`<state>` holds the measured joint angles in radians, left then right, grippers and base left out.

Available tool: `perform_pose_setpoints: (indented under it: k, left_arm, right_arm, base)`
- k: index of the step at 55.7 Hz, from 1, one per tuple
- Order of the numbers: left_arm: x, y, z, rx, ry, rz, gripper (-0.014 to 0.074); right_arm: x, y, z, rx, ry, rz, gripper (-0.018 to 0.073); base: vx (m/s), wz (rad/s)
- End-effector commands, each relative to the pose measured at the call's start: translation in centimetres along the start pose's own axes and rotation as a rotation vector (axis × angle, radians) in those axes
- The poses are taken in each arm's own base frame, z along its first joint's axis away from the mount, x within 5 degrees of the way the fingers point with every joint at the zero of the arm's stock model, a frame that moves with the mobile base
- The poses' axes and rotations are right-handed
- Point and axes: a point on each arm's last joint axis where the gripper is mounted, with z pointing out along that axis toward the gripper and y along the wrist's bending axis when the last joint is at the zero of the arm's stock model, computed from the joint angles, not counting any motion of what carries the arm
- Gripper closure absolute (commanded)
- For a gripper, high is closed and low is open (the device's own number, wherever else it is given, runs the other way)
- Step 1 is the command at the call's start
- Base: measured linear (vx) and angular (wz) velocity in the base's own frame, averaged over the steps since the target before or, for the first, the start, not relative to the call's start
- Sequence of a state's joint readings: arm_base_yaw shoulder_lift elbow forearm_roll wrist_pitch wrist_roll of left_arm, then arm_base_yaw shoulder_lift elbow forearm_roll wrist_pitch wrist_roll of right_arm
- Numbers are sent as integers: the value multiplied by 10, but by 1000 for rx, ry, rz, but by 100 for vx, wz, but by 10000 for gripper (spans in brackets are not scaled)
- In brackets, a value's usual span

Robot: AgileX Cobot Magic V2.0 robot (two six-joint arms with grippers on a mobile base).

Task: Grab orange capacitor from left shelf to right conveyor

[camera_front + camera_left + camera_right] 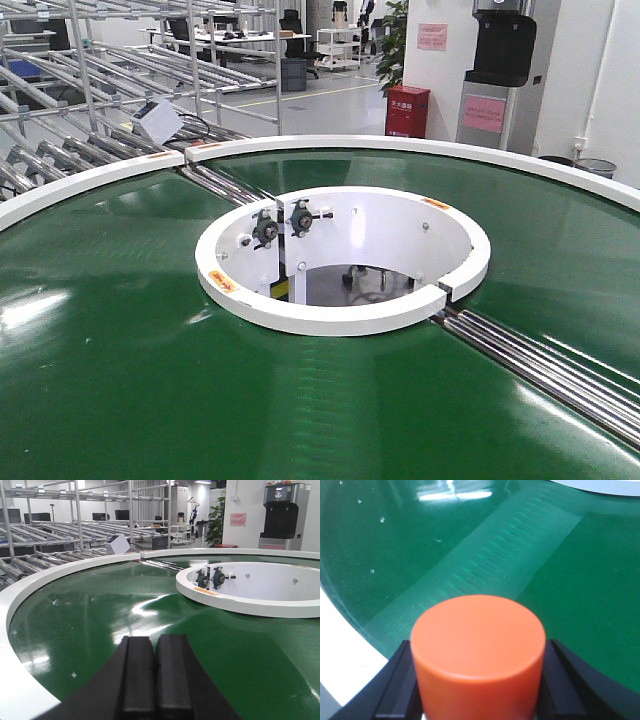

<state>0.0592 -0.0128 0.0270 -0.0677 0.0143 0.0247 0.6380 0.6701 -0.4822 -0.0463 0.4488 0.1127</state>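
I've got the right gripper (481,696) clamped on the orange capacitor (477,635) over the right conveyor (565,580) (left gripper (154,672) closed, empty), so next I'd lower and release it upright.

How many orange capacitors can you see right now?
1. The orange capacitor is gripped in the right tool, over the right conveyor. Others may be out of view.
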Motion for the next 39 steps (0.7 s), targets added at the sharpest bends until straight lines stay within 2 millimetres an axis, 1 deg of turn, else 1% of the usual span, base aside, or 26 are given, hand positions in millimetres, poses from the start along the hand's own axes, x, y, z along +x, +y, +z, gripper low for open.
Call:
perform_pose_setpoints:
  k: [1, 39]
  left_arm:
    - [3, 0, 0, 3, -61, -4, 603]
    - [3, 0, 0, 3, -61, -4, 603]
  right_arm:
    - [-15, 1, -4, -5, -100, -12, 237]
    - [-15, 1, -4, -5, -100, -12, 237]
  base:
    - [7, 1]
    - [2, 0]
